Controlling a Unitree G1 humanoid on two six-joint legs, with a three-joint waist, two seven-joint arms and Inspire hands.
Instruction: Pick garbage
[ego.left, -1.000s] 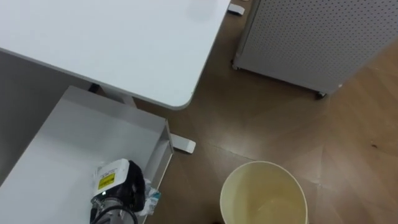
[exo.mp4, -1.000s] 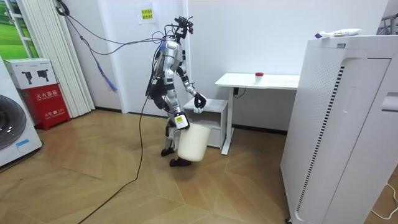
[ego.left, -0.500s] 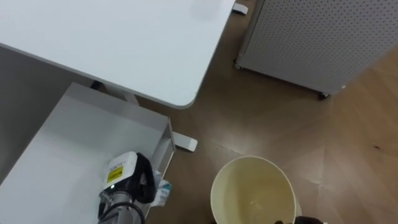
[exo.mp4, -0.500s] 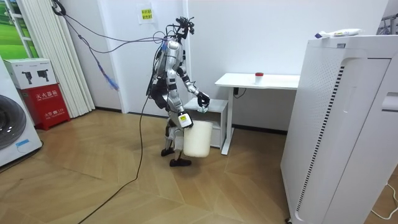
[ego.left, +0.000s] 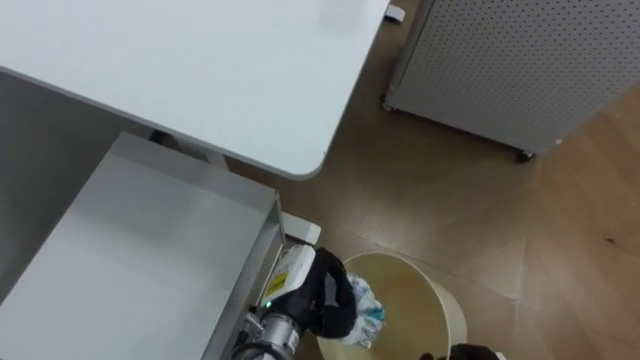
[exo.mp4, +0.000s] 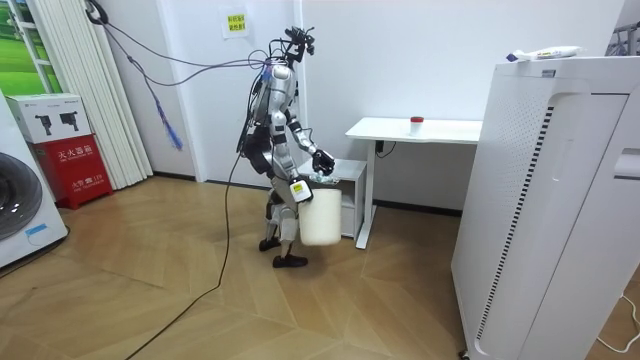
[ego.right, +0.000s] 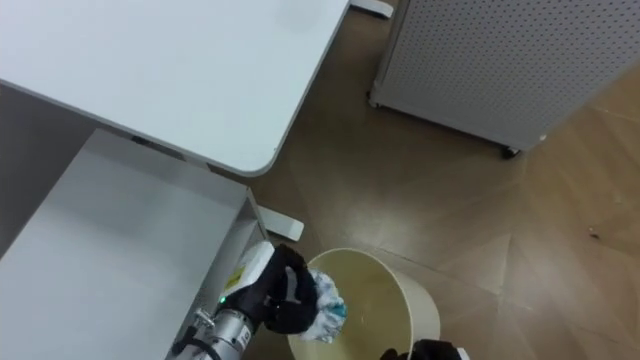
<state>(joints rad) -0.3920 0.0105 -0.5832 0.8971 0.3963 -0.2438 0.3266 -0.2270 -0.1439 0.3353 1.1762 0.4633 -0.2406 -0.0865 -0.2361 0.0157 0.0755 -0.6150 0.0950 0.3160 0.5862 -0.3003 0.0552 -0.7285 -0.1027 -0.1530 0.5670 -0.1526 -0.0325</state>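
Note:
My left hand (ego.left: 325, 298) is shut on a crumpled white and blue piece of garbage (ego.left: 366, 316) and holds it just over the near rim of a cream bin (ego.left: 441, 303). The same wad (ego.right: 326, 304) hangs inside the bin's mouth (ego.right: 400, 288) in the right eye view. My right hand (ego.left: 470, 352) shows as a dark edge at the bin's lower rim. In the room view the bin (exo.mp4: 320, 218) is held off the floor at my hip, beside the low cabinet (exo.mp4: 340, 172).
A low white cabinet (ego.left: 130, 260) lies under my left arm. A white desk (ego.left: 200, 70) stands beyond it, with its foot (ego.left: 300, 231) on the wooden floor. A perforated white panel on casters (ego.left: 520, 70) stands at the far right. A small red thing (exo.mp4: 417, 121) sits on the desk.
My left hand has carried the garbage rightward off the cabinet top to above the bin. The bin has come closer to the cabinet.

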